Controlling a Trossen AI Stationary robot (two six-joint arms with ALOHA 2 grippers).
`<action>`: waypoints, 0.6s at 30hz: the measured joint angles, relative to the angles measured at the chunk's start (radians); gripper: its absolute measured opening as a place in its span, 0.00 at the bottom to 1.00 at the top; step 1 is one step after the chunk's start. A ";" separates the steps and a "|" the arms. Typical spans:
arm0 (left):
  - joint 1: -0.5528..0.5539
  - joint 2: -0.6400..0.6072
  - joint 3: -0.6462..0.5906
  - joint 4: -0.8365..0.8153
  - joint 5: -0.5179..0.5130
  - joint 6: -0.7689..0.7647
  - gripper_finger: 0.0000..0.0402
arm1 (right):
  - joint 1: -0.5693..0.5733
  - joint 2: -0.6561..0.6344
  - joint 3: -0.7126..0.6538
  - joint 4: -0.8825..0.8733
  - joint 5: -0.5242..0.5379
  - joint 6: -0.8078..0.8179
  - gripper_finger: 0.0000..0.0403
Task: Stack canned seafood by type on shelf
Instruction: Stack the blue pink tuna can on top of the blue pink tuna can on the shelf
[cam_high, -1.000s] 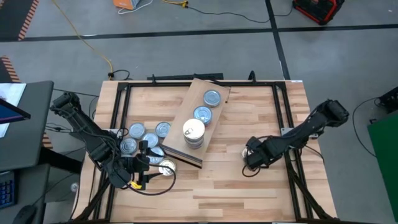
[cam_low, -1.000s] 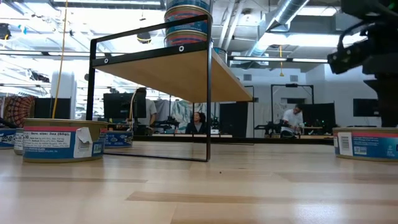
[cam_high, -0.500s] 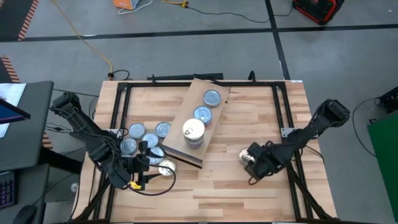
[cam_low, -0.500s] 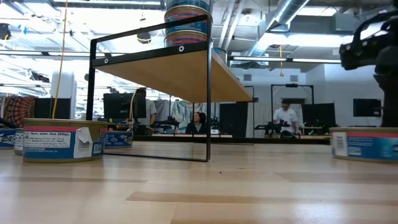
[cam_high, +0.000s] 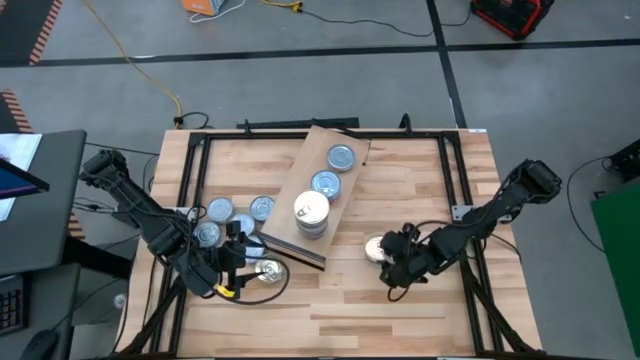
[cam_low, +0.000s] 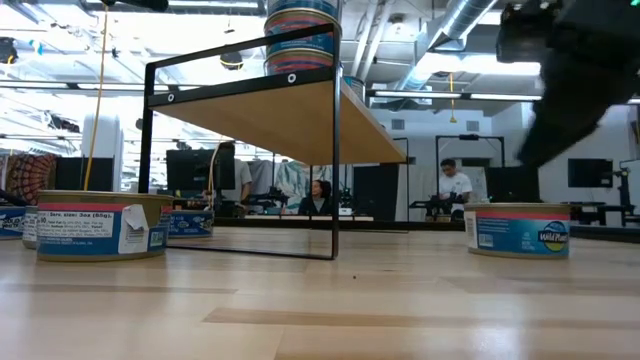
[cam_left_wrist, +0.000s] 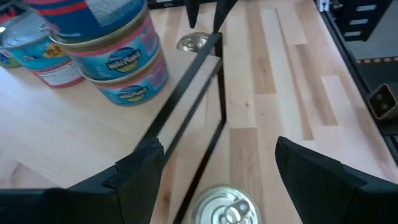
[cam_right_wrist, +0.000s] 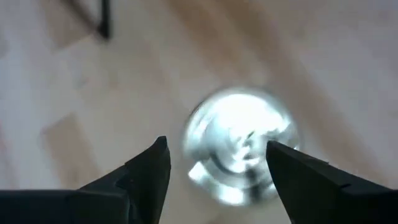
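Two grippers each stand over a loose tin on the table, and the relation that matters is on the right: the right gripper (cam_high: 392, 262) sits just beside a pale-lidded tin (cam_high: 375, 248), which lies on the shelf side of it, between the gripper and the shelf (cam_high: 318, 192). In the right wrist view that tin (cam_right_wrist: 239, 144) shows between the two dark fingers (cam_right_wrist: 149, 168), a little ahead of them, with the jaws spread narrower than the lid and nothing gripped. A round tin has no long axis, so any approach angle should serve; I judge the next move is to open the jaws wider and bring them down around it. The left gripper (cam_high: 235, 272) is also part open and empty, with another pale-lidded tin (cam_high: 266, 269) just ahead of it near the shelf's dark front edge. On the shelf stand a stack topped by a pale lid (cam_high: 311, 210) and two blue-grey tins (cam_high: 326, 184) farther along the board. More blue-grey tins (cam_high: 218, 211) cluster on the table beside the shelf, nearer the left arm
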 joint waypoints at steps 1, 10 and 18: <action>0.000 0.000 0.000 0.001 0.001 0.000 0.73 | -0.004 0.001 0.006 -0.021 -0.031 0.012 0.72; 0.000 0.000 0.000 0.002 0.025 -0.021 0.73 | 0.034 0.004 0.002 -0.150 -0.061 0.192 0.72; 0.000 0.000 0.000 0.004 0.018 -0.019 0.73 | 0.007 0.070 0.002 -0.182 -0.057 0.202 0.72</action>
